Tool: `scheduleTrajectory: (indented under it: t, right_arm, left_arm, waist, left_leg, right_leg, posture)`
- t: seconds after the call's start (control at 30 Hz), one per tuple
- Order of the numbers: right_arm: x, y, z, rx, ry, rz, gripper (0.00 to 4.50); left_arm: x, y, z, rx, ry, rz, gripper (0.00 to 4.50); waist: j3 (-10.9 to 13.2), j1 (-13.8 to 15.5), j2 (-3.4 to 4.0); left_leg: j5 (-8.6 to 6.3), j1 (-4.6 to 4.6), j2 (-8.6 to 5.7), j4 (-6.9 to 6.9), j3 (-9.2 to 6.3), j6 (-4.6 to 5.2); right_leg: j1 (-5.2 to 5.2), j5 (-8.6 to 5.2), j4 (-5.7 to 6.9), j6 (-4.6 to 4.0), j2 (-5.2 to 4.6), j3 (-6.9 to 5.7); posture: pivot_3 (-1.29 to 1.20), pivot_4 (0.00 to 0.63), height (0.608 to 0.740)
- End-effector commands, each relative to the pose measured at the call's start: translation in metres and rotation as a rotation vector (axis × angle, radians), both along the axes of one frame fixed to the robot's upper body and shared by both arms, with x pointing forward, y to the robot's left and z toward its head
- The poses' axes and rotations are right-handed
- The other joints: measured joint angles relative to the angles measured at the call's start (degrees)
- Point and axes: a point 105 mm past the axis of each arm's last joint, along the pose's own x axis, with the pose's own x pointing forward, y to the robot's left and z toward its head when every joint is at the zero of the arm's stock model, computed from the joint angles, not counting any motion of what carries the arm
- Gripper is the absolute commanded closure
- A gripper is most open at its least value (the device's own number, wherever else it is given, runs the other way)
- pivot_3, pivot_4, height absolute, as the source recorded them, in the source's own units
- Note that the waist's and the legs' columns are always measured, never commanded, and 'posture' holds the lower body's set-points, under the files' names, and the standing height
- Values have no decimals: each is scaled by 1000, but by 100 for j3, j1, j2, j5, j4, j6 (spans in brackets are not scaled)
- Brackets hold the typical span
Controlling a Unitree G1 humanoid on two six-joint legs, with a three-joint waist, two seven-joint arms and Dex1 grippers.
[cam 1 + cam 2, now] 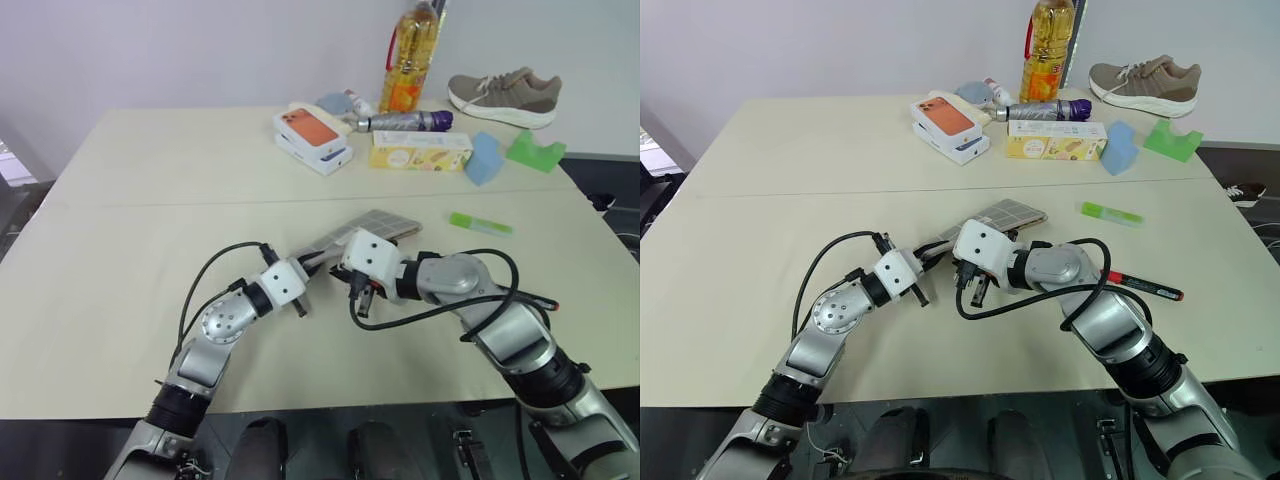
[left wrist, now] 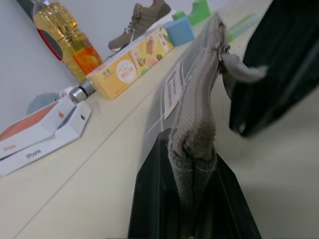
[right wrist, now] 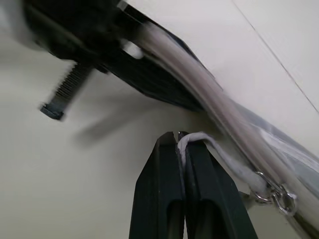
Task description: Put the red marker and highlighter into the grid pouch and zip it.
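A pale table (image 1: 150,200) seen from above the robot's two arms, which meet near the front middle; the pouch (image 1: 365,229), grey with a white grid, lies there, its near end lifted off the table between the two grippers; the left gripper (image 2: 192,199) has its black fingers pressed together on the pouch's end seam, the fabric bunched between them; the right gripper (image 3: 182,144) has its fingers pinched together on the pouch's grey zipper pull tab (image 3: 199,138), which leads by a small metal ring to the zipper; in the left wrist view a white label (image 2: 173,90) shows on the pouch's side; the highlighter (image 1: 481,223), lime green, lies flat on the table to the right of the pouch and apart from it; the marker (image 1: 1145,285), red cap and dark barrel, lies on the table beside the right forearm, outside the pouch; along the far edge stand a yellow oil bottle (image 1: 410,58), a boxed phone with an orange top (image 1: 312,135), a yellow carton (image 1: 420,150), a blue block (image 1: 483,160), a green block (image 1: 535,150) and a grey shoe (image 1: 505,95).
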Motion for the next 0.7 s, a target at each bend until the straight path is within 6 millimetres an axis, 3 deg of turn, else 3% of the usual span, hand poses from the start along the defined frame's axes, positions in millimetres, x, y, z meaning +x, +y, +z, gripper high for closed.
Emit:
scheduleTrajectory:
  t: [0.03,0.23,0.4,0.57,0.67,0.7]
  right_arm:
    - [-13,12,16,6,-65,95,4458]
    - [-27,19,19,9,-66,176,4458]
    - [-24,15,21,22,-48,153,4458]
    - [-14,-18,27,13,-40,49,2196]
    - [-2,-69,30,0,-13,-128,584]
    - [0,-90,28,-15,5,-188,584]
  left_arm:
    - [1,-12,10,-17,-45,-25,4500]
    - [4,-18,6,-24,-43,-10,4500]
    - [9,-21,9,-67,-36,18,4500]
    - [9,-18,9,-73,-32,29,4500]
    - [9,-10,10,-74,-20,23,4500]
    - [9,-7,10,-69,-16,20,4500]
  waist:
    - [0,4,-1]
    - [0,7,-1]
    - [1,7,-1]
    - [1,25,-2]
    - [2,34,-4]
    - [3,30,-5]
  left_leg:
    - [0,-1,0,3,0,0]
    - [0,-2,-1,6,-2,1]
    - [0,-2,-1,7,-3,1]
    - [0,-2,-2,9,-2,1]
    - [-1,-3,-4,10,-5,2]
    - [-1,-3,-4,10,-5,3]
  right_leg:
    - [0,0,0,0,0,0]
    - [2,0,0,1,0,-2]
    - [2,1,1,1,1,-3]
    - [3,1,0,2,-1,-3]
    - [8,1,-5,2,-3,-7]
    - [10,1,-8,2,-4,-7]
  posture:
    - [0,150,740]
    - [0,150,740]
    - [0,150,740]
    - [0,150,740]
    - [0,150,740]
    - [0,150,740]
